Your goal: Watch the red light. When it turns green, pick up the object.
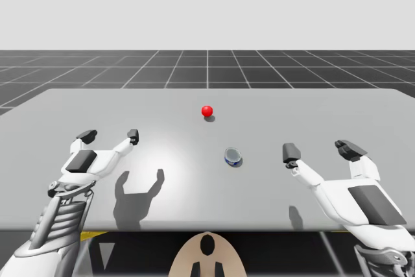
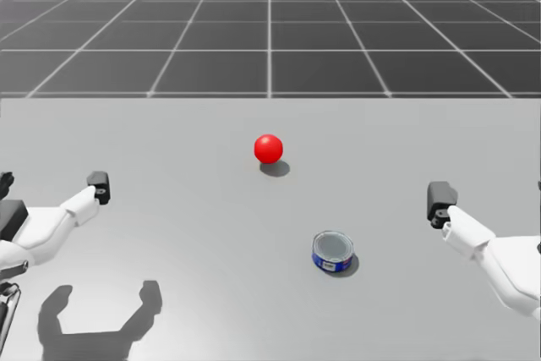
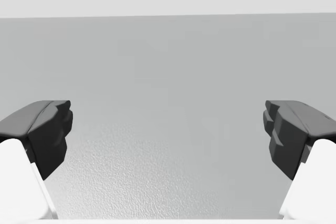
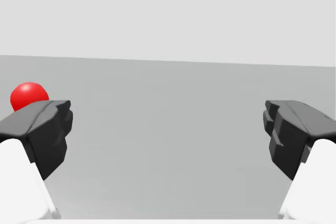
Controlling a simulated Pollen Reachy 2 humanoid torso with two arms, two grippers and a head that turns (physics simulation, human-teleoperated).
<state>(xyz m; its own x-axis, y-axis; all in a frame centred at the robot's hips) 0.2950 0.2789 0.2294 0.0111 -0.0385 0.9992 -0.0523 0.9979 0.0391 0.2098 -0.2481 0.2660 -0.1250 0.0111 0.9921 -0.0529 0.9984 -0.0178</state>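
Left gripper: fingers apart, above table, 9 o'clock of can. Right gripper: fingers apart, 3 o'clock of can. Can: low, blue, upright on table, 5 o'clock of light. Light: red ball. Table: plain grey. Floor: dark, white grid.

Red light, blue can — grey table

white left tool and right tool, dark fingertips, ribbed grey forearm
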